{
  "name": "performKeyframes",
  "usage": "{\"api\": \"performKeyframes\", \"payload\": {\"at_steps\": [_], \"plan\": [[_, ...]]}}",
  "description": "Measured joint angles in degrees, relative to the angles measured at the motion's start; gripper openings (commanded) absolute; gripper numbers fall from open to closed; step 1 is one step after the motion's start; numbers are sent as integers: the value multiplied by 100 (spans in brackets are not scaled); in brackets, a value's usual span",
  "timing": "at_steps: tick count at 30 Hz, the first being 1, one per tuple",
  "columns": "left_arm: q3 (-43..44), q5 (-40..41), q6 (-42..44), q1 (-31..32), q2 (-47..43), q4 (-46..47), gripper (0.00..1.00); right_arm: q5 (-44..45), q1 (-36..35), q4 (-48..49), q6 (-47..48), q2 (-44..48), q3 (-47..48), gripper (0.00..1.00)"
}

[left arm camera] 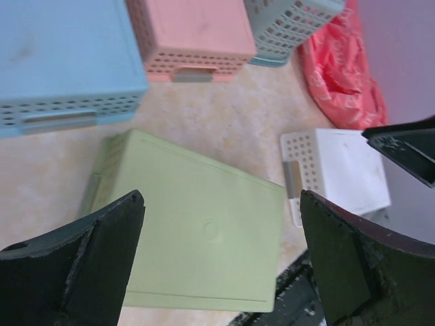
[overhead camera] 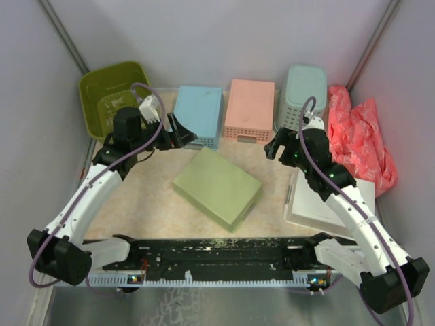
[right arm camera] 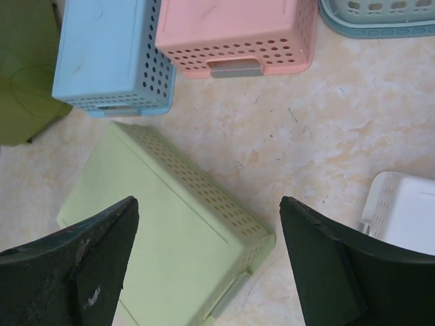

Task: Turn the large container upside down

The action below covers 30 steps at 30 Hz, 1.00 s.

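The large container (overhead camera: pixel 111 96) is an olive-green tub standing open side up in the far left corner, its slotted bottom visible inside. Its side shows at the left edge of the right wrist view (right arm camera: pixel 20 75). My left gripper (overhead camera: pixel 178 129) is open and empty, to the right of the tub and apart from it, hovering near the blue basket; in its own view (left arm camera: pixel 221 227) it looks down on a pale-green tray. My right gripper (overhead camera: pixel 279 148) is open and empty at mid-right, and hovers over bare table beyond the tray's right corner (right arm camera: pixel 207 221).
A pale-green tray (overhead camera: pixel 217 187) lies upside down mid-table. A blue basket (overhead camera: pixel 199 115), a pink basket (overhead camera: pixel 250 109) and a teal basket (overhead camera: pixel 304 95) line the back. A red bag (overhead camera: pixel 357 136) and a white basket (overhead camera: pixel 329 197) are at right.
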State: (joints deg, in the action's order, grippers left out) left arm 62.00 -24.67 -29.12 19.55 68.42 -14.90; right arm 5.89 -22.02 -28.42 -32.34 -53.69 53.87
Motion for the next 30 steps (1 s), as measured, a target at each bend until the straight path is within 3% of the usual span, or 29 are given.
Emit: {"api": "performKeyframes", "payload": {"at_steps": [5,8,11,14,18,30], "plan": [[306,909,496,-11,-243,-573,100,-321,-435,396,48,-37,-166,85],[566,1338,699,-85,-129,-938,100,-286,-1561,719,76,-431,-162,85],[1029,1646,866,-264,278,-1300,100,-308,-2754,1010,173,-1399,72,85],[1488,1897,1016,-448,708,-1521,100,-289,-3357,1027,240,-2396,354,85],[1904,2173,1187,-678,1113,-1609,100,-7,-3521,769,267,-3230,520,85],[2872,2455,1464,-1152,2365,-1781,100,492,-3517,420,455,-3167,708,84]]}}
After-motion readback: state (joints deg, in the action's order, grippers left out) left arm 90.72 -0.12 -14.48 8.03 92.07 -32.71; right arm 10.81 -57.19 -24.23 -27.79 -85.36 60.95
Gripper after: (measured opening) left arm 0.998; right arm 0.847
